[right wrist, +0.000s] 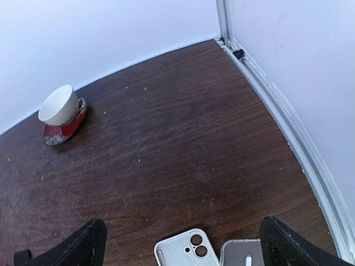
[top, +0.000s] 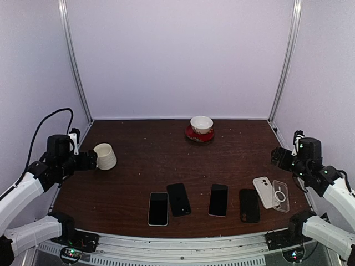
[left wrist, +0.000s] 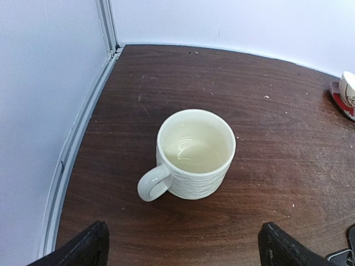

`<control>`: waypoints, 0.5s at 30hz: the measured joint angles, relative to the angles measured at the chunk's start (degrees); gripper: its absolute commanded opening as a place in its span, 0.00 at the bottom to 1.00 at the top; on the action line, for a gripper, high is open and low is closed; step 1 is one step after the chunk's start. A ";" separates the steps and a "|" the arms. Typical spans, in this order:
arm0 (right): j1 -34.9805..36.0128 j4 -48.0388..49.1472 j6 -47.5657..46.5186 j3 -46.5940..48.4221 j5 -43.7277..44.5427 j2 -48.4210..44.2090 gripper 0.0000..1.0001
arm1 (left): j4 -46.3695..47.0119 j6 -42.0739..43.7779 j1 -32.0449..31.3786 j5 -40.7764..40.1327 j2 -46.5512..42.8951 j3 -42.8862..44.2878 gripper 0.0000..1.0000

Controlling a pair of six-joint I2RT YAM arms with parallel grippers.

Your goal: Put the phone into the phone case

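Three dark phones lie flat near the front edge: one with a pale rim [top: 158, 208], a black one [top: 178, 199] and another [top: 218, 200]. To their right are a black phone case [top: 249, 205], a white phone case [top: 263, 192] with two camera holes and a clear phone case [top: 280, 195]. My right gripper [top: 280, 158] hovers open behind the cases; its view shows the white case [right wrist: 176, 254] and the clear case [right wrist: 244, 254] between its fingers [right wrist: 84, 244]. At the far left my left gripper [top: 89, 159] is open and empty, its fingers [left wrist: 87, 248] short of a mug.
A cream mug [left wrist: 194, 152] stands upright at the left, handle toward the left gripper [left wrist: 186, 252]. A white bowl on a red saucer [top: 201, 127] sits at the back centre. White walls with metal rails [right wrist: 288, 127] close in the brown table [top: 144, 166].
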 measured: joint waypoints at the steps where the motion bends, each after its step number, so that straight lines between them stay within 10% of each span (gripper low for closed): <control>1: 0.00 0.11 1.77 0.07 1.11 -0.11 0.99 | 0.24 0.00 0.00 0.26 0.04 0.24 0.98; 15: 2.84 17.46 6.95 12.90 -20.70 12.83 0.99 | 0.31 10.67 -8.31 19.58 11.69 14.93 0.97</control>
